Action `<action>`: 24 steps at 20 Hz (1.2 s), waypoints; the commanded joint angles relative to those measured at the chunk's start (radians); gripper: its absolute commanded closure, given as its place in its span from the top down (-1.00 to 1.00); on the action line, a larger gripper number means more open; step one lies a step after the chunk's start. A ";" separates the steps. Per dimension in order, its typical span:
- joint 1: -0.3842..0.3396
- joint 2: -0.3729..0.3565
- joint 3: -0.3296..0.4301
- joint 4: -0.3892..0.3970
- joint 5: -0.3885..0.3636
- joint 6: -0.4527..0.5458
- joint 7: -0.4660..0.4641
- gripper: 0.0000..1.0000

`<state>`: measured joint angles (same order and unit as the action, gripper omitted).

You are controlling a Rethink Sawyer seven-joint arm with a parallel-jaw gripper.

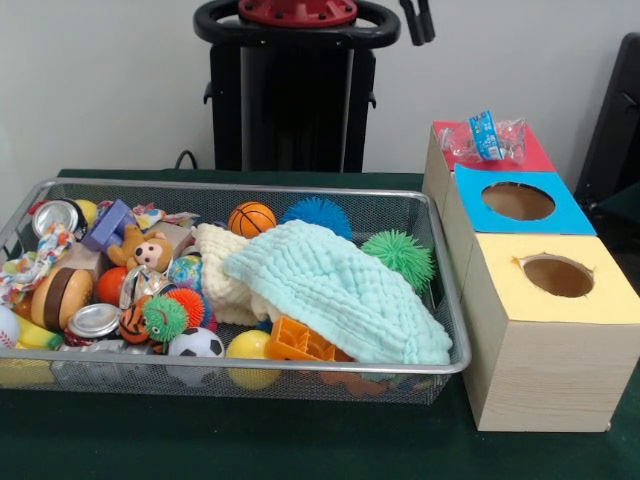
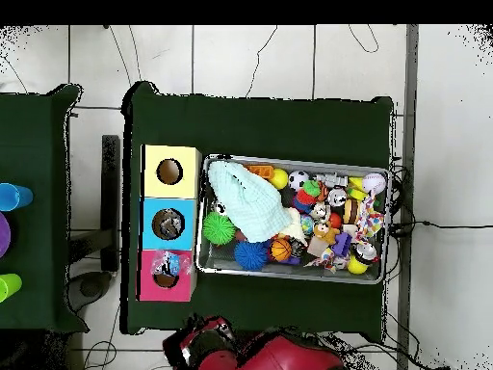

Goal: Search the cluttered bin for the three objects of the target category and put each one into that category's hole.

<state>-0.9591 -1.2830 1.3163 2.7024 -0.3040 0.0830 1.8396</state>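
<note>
My arm (image 2: 255,352) sits pulled back by the base, well clear of the bin (image 1: 445,300); gripper (image 1: 418,20) barely shows, empty, can't tell if open. A green cloth (image 1: 335,290) covers the toys on the side nearest the boxes (image 1: 545,360).

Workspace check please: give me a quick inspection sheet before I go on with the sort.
Surface: green table cloth, bare in front of the bin.
Job's things: wire mesh bin full of toys; three boxes beside it with yellow hole, blue hole and pink top, where a clear wrapper covers the hole.
Clutter: mint cloth draped over toys; basketball, blue spiky ball, green spiky ball, soccer ball, cans, plush monkey.
Grippers: one barely seen, empty, can't tell if open, by the red arm base.
Cables: black cable beside the bin.
Surroundings: tiled floor, coloured cups on a neighbouring table.
</note>
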 commanded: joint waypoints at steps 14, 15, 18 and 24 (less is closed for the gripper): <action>0.333 0.057 -0.430 -0.098 -0.146 -0.100 0.084 -1.00; 0.347 0.065 -0.460 -0.106 -0.166 -0.084 0.078 -1.00; 0.377 0.087 -0.522 -0.125 -0.218 -0.040 0.069 -1.00; 0.446 0.118 -0.626 -0.159 -0.280 -0.055 0.085 -1.00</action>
<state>-0.5409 -1.2407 0.8343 2.6330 -0.4908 -0.0119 1.8396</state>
